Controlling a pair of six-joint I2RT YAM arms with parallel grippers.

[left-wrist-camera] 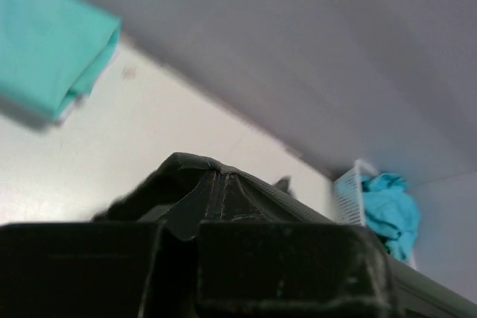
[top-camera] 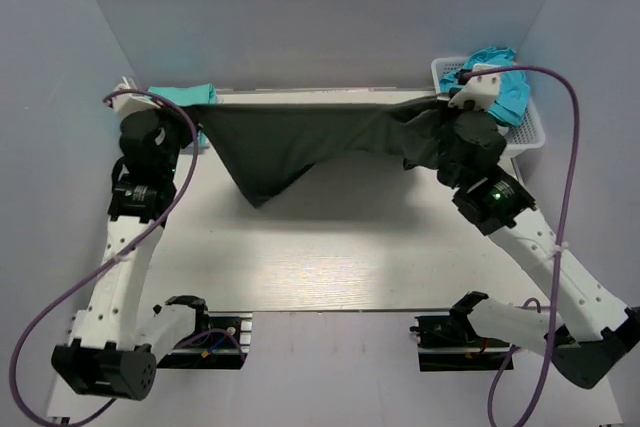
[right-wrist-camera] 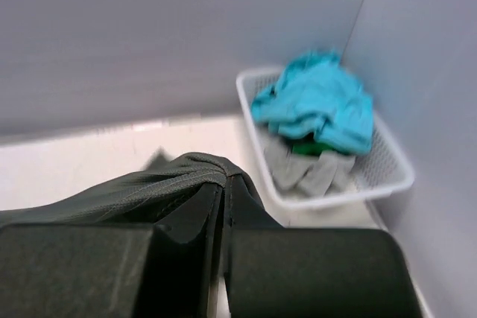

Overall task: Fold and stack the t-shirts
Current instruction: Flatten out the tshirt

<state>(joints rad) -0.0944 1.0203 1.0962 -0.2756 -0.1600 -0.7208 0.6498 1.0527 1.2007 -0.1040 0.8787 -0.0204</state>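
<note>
The dark charcoal t-shirt [top-camera: 290,142] hangs stretched between my two grippers above the far part of the table, its lower part sagging to a point. My left gripper [top-camera: 196,112] is shut on its left edge; the pinched cloth shows in the left wrist view [left-wrist-camera: 246,191]. My right gripper [top-camera: 447,107] is shut on its right edge, seen bunched in the right wrist view [right-wrist-camera: 179,176]. A folded mint-green t-shirt [top-camera: 183,95] lies at the far left, also in the left wrist view [left-wrist-camera: 48,50]. Turquoise [right-wrist-camera: 317,102] and grey [right-wrist-camera: 305,173] t-shirts lie in the basket.
The white lattice basket [top-camera: 528,132] stands at the far right corner, close to my right gripper. Grey walls enclose the table [top-camera: 330,257] on the back and both sides.
</note>
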